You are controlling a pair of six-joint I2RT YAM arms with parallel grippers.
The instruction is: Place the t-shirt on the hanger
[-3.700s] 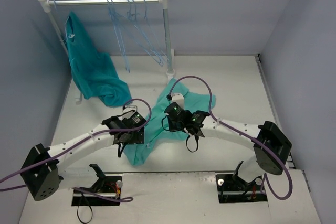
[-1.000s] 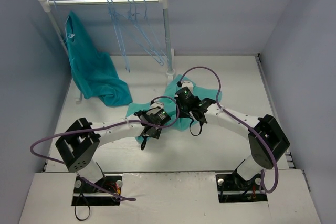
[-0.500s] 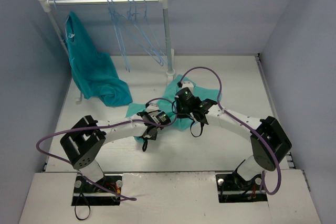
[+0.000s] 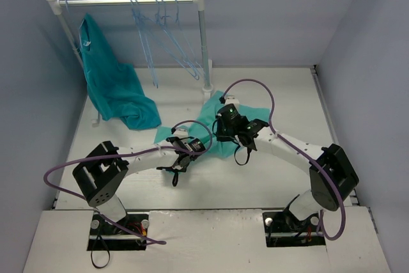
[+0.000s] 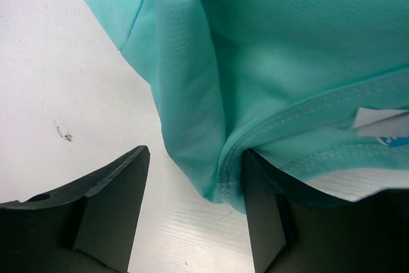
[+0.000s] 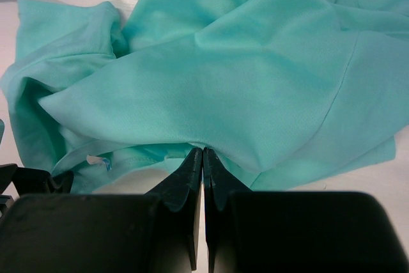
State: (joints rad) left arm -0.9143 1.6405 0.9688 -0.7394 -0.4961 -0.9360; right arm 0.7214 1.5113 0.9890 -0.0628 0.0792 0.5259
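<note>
The mint t-shirt [image 4: 206,118] lies crumpled on the table between both arms. My left gripper [image 4: 192,149] is open at the shirt's near edge. In the left wrist view the neck hem of the t-shirt [image 5: 268,62] drapes over the right finger [image 5: 262,222] of my left gripper [image 5: 195,158], and the white tag [image 5: 377,123] shows beside it. My right gripper [image 4: 217,136] is shut, and in the right wrist view its tips [image 6: 202,153] pinch a fold of the t-shirt [image 6: 230,87]. Several pale-blue hangers [image 4: 167,43] hang on the rail, far from both grippers.
The white-and-metal clothes rail [image 4: 128,1] stands at the back left. A darker turquoise garment [image 4: 112,87] hangs from it and pools on the table. Grey walls close in the left, back and right sides. Purple cables loop over both arms.
Both grippers and the shirt have moved away from the table's front edge, and the shirt is more bunched. In the last second the left gripper has edged left, up to the neck hem.
</note>
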